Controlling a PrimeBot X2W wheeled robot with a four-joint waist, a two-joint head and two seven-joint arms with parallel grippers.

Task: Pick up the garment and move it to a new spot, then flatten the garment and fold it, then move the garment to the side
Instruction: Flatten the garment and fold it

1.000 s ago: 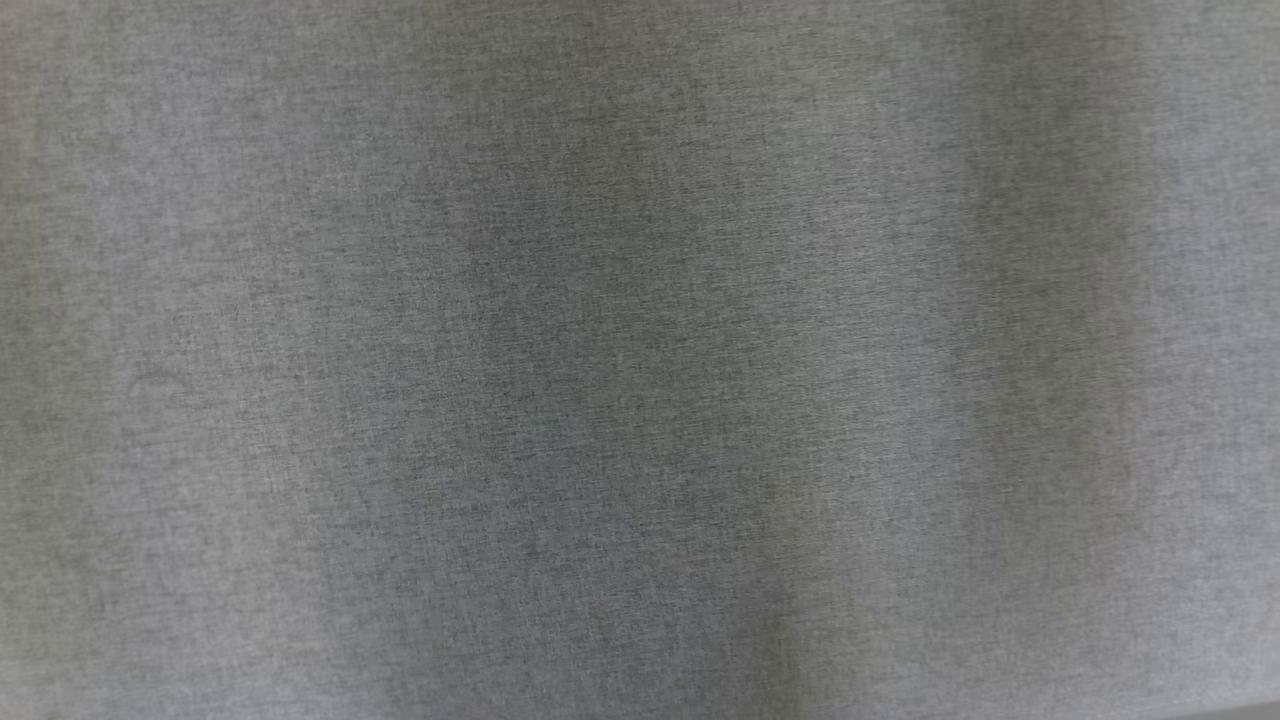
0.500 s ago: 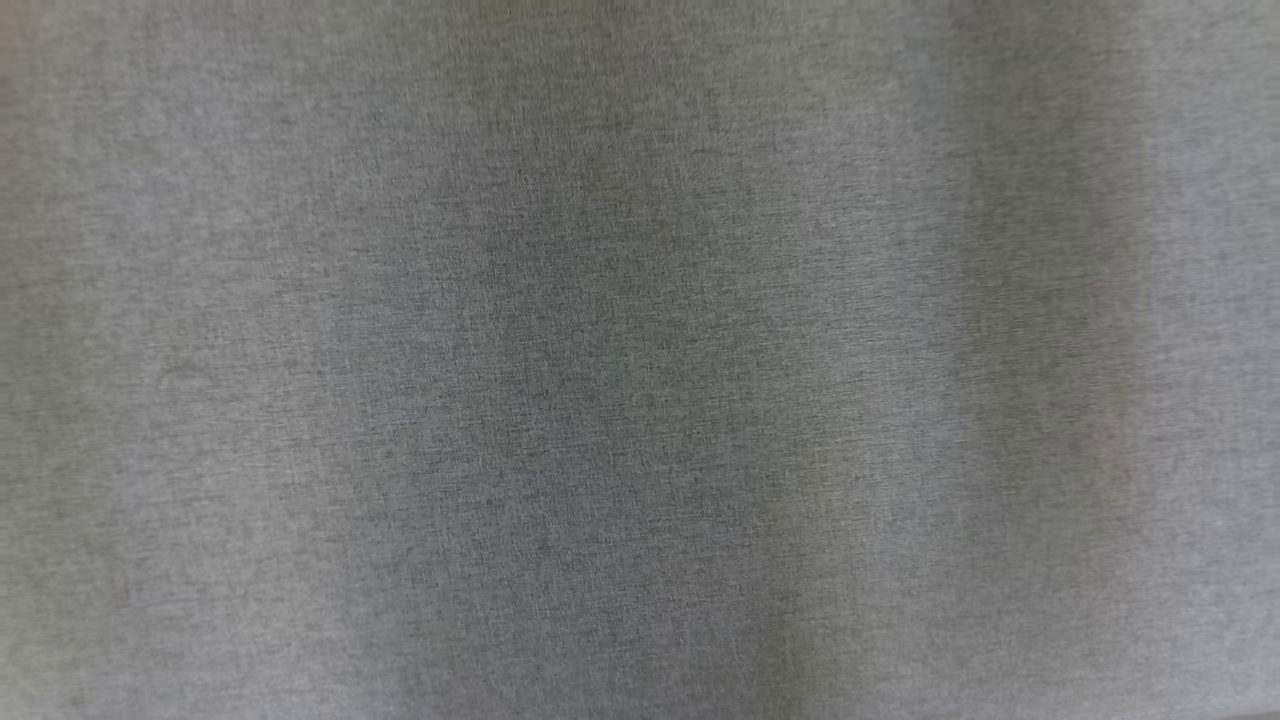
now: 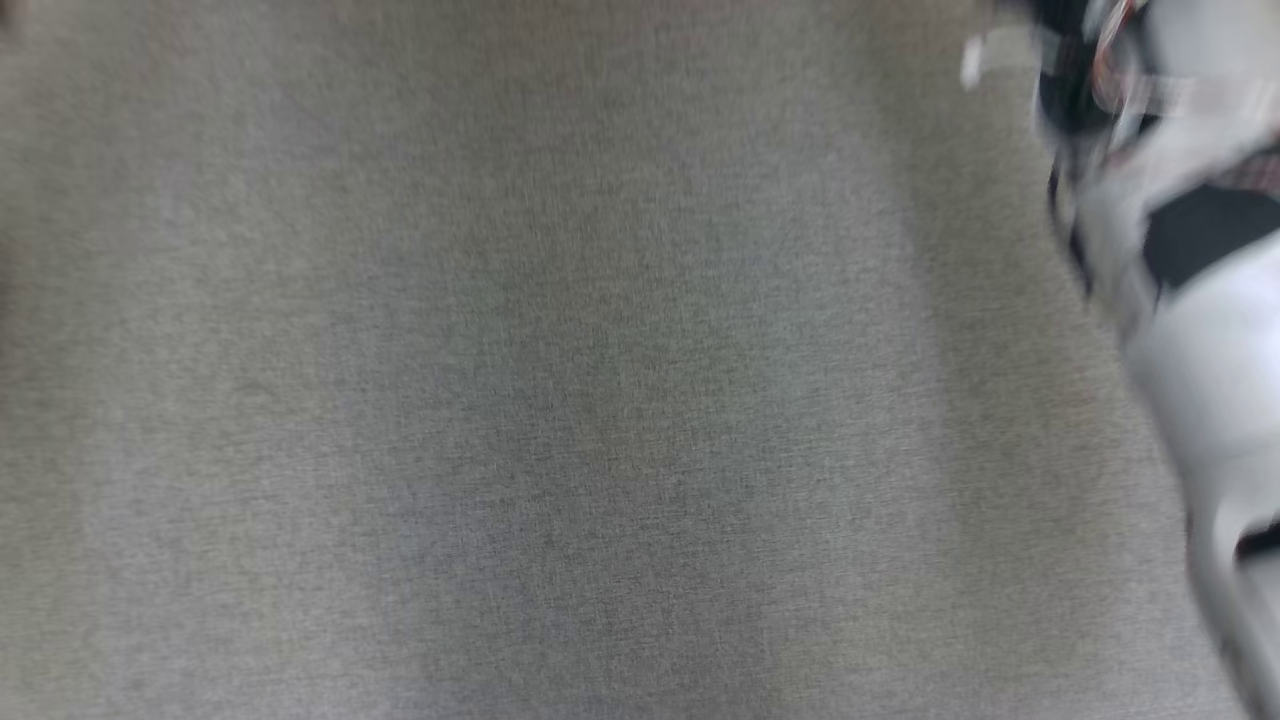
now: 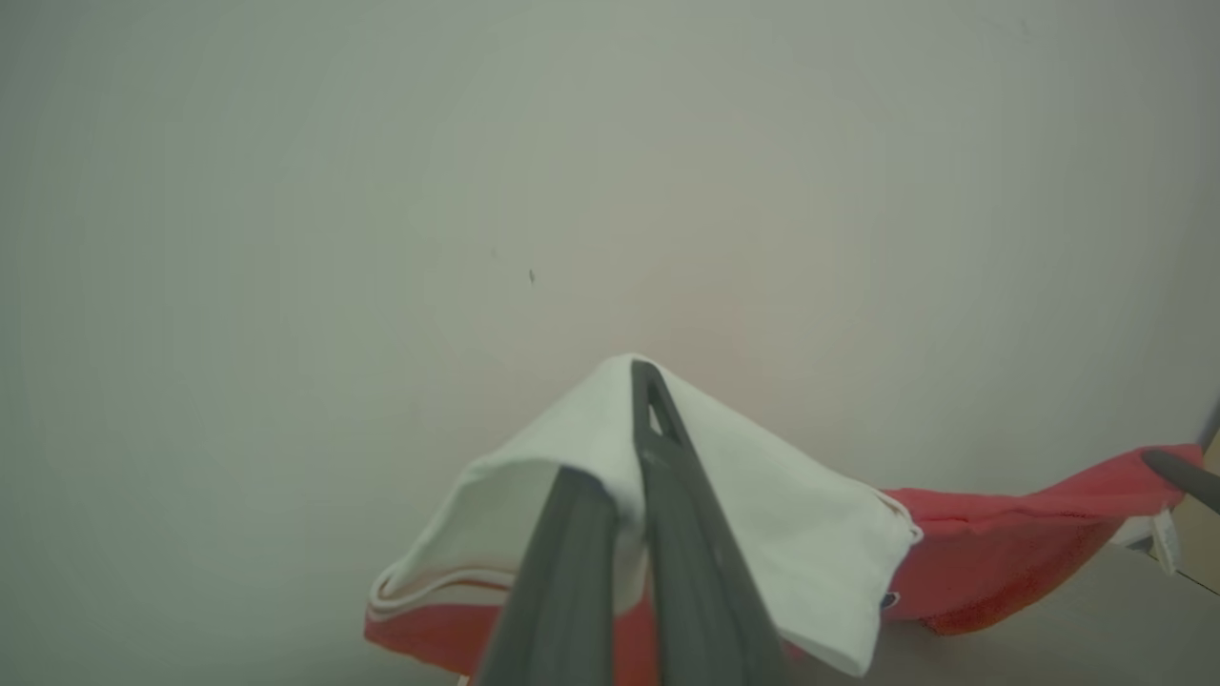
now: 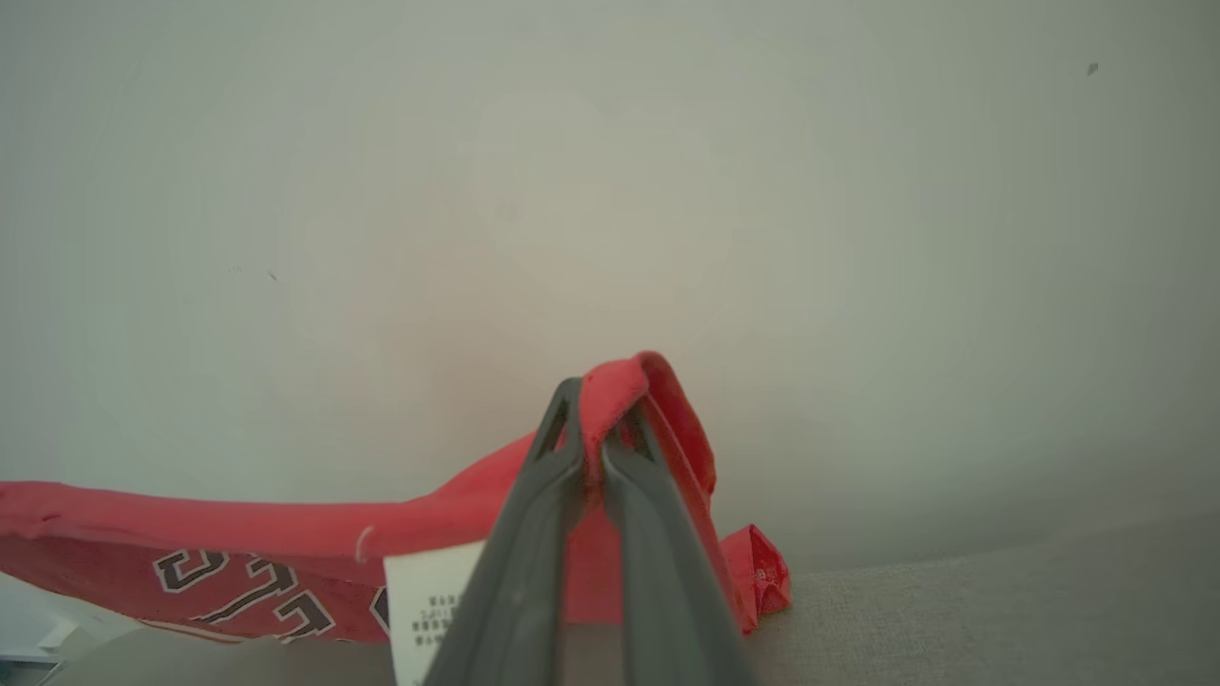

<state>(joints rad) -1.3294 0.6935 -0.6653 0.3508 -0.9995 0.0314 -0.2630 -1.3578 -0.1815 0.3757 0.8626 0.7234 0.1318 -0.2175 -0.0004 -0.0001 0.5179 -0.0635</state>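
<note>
Both ends of the garment (image 5: 191, 534) are taken; our left claw (image 4: 629, 419) is pinched shut on its white part, with the fabric draped over one finger and the other finger lying on top; our right claw (image 5: 602, 405) is pinched shut on a fold of its red edge.

The garment hangs above the grey cloth (image 3: 500, 400), slung from claw to claw with a shallow sag in the middle; its long axis therefore runs side to side over the grey cloth, from our left claw to our right. From the left wrist the red stretch runs off sideways to the tip of the right claw; from the right wrist the lettered red front and a white label (image 5: 429, 610) trail off the opposite way. A small red corner dangles low, close to the grey cloth; we cannot tell whether it touches.

In the head view our right arm (image 3: 1200, 330) is a blur over the right side of the grey cloth.

We judge this to be the carry to the new spot; neither arm is nearer, since each holds an end. The laying-down will turn on keeping the line from claw to claw taut and level with the grey cloth; if one claw drops first, the sag would likely bunch instead of spreading flat.
</note>
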